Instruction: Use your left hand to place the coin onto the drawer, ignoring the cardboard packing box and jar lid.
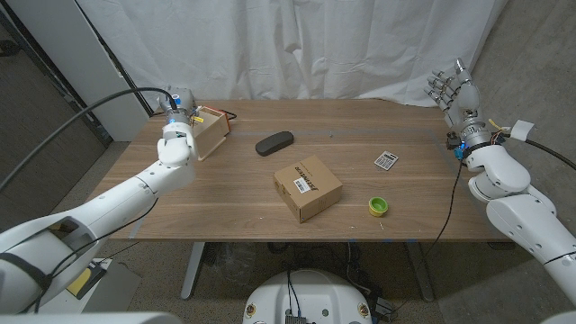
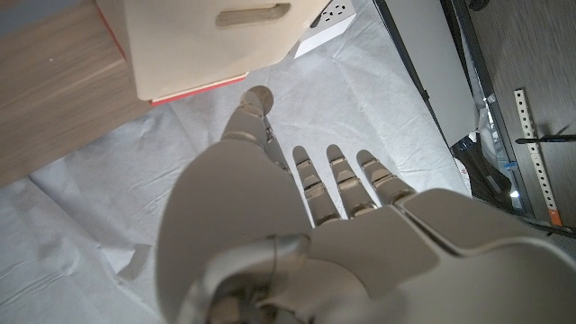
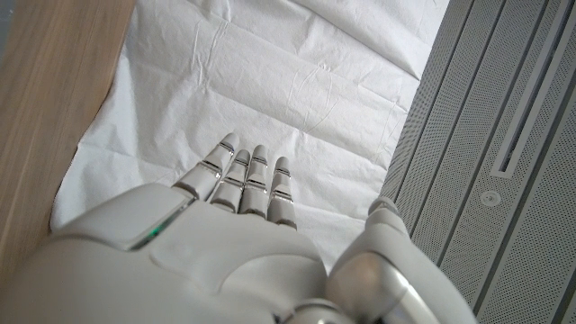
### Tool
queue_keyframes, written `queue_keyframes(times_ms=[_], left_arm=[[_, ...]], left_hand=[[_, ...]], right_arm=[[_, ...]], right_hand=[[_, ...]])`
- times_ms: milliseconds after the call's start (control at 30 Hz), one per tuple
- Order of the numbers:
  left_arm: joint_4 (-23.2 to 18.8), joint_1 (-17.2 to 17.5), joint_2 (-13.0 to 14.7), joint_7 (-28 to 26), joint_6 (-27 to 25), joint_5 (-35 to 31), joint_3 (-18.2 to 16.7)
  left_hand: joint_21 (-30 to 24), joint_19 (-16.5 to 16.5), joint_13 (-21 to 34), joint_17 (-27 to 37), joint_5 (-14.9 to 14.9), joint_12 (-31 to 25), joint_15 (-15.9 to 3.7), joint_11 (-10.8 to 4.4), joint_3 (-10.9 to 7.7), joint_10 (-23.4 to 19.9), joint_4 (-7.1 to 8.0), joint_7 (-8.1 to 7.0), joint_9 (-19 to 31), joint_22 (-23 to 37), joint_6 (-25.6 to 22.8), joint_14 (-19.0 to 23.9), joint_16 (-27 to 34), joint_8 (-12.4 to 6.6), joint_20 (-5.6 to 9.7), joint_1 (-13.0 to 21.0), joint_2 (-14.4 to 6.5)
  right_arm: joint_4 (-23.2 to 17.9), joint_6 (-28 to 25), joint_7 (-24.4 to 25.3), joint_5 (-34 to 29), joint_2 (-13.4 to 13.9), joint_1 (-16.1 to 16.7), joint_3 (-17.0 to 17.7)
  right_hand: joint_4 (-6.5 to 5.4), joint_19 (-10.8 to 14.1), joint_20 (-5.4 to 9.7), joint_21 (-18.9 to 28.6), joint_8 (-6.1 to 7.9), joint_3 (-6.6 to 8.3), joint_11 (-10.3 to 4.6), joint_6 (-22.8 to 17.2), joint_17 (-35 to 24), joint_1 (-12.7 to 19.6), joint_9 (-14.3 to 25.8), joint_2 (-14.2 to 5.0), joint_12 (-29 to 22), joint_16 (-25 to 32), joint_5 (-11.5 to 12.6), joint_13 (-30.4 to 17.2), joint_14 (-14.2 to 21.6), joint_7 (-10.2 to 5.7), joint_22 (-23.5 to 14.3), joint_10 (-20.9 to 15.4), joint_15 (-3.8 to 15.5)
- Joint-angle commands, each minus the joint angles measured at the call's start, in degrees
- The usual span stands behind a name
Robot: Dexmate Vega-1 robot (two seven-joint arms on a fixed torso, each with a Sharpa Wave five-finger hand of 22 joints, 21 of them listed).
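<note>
The small wooden drawer [image 1: 211, 131] stands at the table's back left, and its pale front with a slot handle [image 2: 209, 36] fills part of the left wrist view. My left hand [image 1: 182, 117] is held up right beside the drawer's left side, its fingers [image 2: 335, 180] straight and apart with nothing in them. A tiny yellowish speck [image 1: 196, 118] next to the drawer is a tag on my left wrist's cable, not the coin. My right hand [image 1: 455, 90] is raised over the table's back right corner, fingers spread [image 3: 243, 175], holding nothing.
A cardboard packing box [image 1: 308, 187] sits mid-table, with a black oblong case [image 1: 274, 142] behind it. A green-yellow jar lid [image 1: 378, 206] lies near the front right and a small calculator [image 1: 386, 160] further back. A white curtain hangs behind the table.
</note>
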State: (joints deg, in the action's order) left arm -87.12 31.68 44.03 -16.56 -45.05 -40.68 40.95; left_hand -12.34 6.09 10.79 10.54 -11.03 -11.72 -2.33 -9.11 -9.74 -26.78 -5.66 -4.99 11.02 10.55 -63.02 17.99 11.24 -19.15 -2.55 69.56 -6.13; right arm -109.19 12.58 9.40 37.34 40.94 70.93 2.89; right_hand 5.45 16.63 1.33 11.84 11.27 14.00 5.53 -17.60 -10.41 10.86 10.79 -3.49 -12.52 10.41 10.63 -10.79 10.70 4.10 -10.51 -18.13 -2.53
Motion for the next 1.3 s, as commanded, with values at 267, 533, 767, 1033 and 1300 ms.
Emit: queue_keyframes(times_ms=[267, 533, 767, 1033, 1300], left_arm=[[3.8, -1.9, -1.1, -2.1, 2.5, 3.8, 2.5], [3.4, -1.6, -0.9, -2.9, 2.1, 5.0, 2.3], [2.9, -1.4, -0.8, -3.2, 1.5, 5.8, 2.1], [2.7, -1.3, -0.5, -3.2, 1.5, 6.9, 1.9], [2.6, -1.1, -0.5, -3.4, 1.6, 8.0, 1.7]], left_hand=[[-0.1, 0.4, 0.3, 0.2, -0.1, 0.0, -4.71, -0.18, -0.51, -0.2, -0.09, 3.52, 0.2, 0.1, -3.5, 0.8, 0.1, 0.12, 0.05, -0.4, 0.0], [0.0, 0.4, 0.3, 0.2, -0.1, 0.1, -4.72, -0.26, -0.66, 0.0, -0.29, 3.19, 0.2, 0.1, -3.0, 0.8, 0.0, 0.34, 0.19, -0.1, 0.0], [0.1, 0.2, 0.4, 0.1, 0.1, 0.4, -4.69, -0.58, -1.34, 0.9, -1.35, 2.01, 0.4, 0.1, 2.8, 0.6, -0.2, 2.59, -0.14, 1.4, 0.3], [0.2, 0.0, 0.4, 0.0, 0.1, 0.8, -4.17, -0.19, -1.17, 2.3, -1.02, 1.26, 0.7, 0.0, 8.4, 0.0, -0.5, 4.72, -0.22, 0.8, 0.4], [0.3, -0.1, 0.4, 0.1, 0.1, 0.9, -3.65, -0.09, -0.89, 3.3, -0.56, 1.29, 0.6, 0.1, 11.6, -0.5, -0.5, 6.09, -0.09, -0.1, 0.5]], right_arm=[[-1.7, -1.6, 0.8, -0.2, 0.7, 0.6, 0.5], [-2.4, -2.1, 1.0, -0.3, 0.7, 1.0, 0.8], [-2.1, -1.8, 0.6, 0.0, 0.3, 0.7, 0.7], [-2.0, -2.0, 0.7, -0.1, 0.3, 0.3, 0.5], [-1.8, -2.3, 0.7, -0.2, 0.4, -0.3, 0.0]], right_hand=[[0.26, 0.4, -0.07, 0.0, 0.07, 0.37, 0.01, -0.5, -0.1, 0.3, 0.3, -0.52, -0.1, 0.3, 0.4, -0.1, 0.3, -0.01, -0.1, -0.4, 0.08], [0.29, 0.4, -0.11, 0.0, 0.08, 0.40, -0.03, -0.5, -0.1, 0.3, 0.3, -0.55, -0.1, 0.3, 0.4, -0.1, 0.4, -0.08, -0.1, -0.4, 0.05], [0.33, 0.5, -0.11, 0.0, 0.10, 0.43, 0.01, -0.6, -0.1, 0.4, 0.3, -0.58, -0.1, 0.3, 0.4, -0.1, 0.4, -0.07, -0.1, -0.4, 0.05], [0.41, 0.5, -0.16, 0.0, 0.08, 0.47, -0.01, -0.5, -0.1, 0.6, 0.3, -0.60, -0.1, 0.3, 0.3, -0.1, 0.5, -0.13, -0.1, -0.5, -0.10], [0.46, 0.5, -0.22, 0.0, 0.06, 0.49, 0.07, -0.5, -0.1, 0.6, 0.3, -0.60, -0.1, 0.3, 0.3, -0.1, 0.4, -0.13, -0.1, -0.5, -0.10]])
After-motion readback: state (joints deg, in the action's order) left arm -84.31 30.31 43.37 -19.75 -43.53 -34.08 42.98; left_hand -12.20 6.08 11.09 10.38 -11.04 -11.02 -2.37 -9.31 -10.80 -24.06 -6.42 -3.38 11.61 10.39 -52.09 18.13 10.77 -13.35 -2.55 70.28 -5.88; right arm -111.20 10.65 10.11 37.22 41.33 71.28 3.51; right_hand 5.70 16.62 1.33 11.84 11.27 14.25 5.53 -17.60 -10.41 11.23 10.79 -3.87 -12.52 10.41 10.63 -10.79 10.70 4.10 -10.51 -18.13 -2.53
